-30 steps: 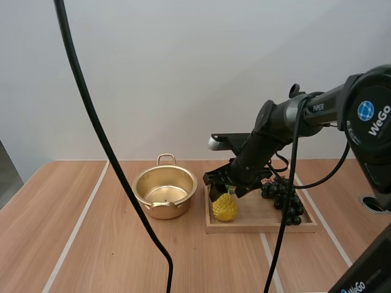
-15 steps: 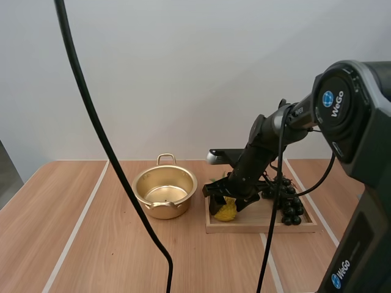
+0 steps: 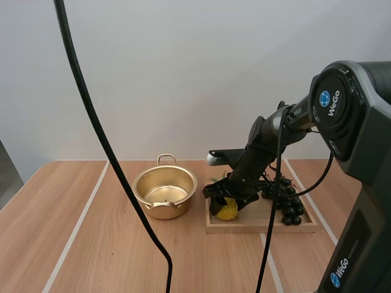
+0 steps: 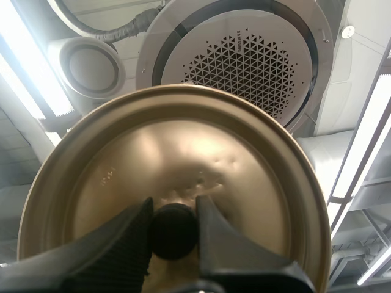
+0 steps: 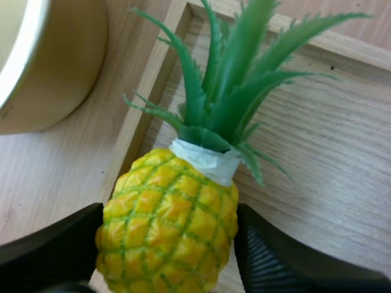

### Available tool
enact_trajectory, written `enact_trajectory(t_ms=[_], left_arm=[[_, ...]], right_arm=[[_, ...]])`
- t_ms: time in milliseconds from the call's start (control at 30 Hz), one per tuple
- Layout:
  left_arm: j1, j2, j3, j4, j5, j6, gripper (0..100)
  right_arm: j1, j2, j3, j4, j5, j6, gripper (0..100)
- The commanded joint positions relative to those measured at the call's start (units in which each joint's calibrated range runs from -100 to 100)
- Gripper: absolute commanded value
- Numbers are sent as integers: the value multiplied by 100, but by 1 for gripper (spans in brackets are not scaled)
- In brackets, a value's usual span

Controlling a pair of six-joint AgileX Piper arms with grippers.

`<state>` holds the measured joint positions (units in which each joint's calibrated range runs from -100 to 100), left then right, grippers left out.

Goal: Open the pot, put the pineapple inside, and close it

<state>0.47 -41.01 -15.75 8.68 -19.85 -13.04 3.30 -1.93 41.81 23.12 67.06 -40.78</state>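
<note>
I count one pot point(image 3: 180, 204), one lid point(image 4: 183, 159) and one pineapple point(image 5: 168, 226). Besides these I see one tray point(image 3: 269, 227) and one bunch of grapes point(image 3: 287, 204).

light: bright, even | shadows: soft, faint on table point(image 3: 91, 244) just beside pot point(image 3: 165, 194) | glare: mild sheen inside pot, pale highlights on lid point(image 4: 183, 152)

The table point(image 3: 116, 256) was overlooked from behind and above. Its pineapple point(image 5: 165, 220) was shared, very closely, by the right wrist view; the lid point(image 4: 183, 152) was seen closely from beneath.
</note>
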Motion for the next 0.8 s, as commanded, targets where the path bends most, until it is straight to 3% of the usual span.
enact_trajectory(t_ms=[0, 333, 533, 767], left_arm=[[-7, -33, -49, 65, 100, -29, 0], [-7, -33, -49, 108, 100, -29, 0], [-7, -48, -49, 149, 100, -29, 0], [-7, -48, -49, 188, 100, -29, 0]], right_arm=[[5, -268, -149, -2, -34, 25, 0], [5, -1759, -885, 124, -411, -25, 0], [5, -2815, -919, 579, -2095, -413, 0], [5, -3734, -919, 1186, -4604, -421, 0]])
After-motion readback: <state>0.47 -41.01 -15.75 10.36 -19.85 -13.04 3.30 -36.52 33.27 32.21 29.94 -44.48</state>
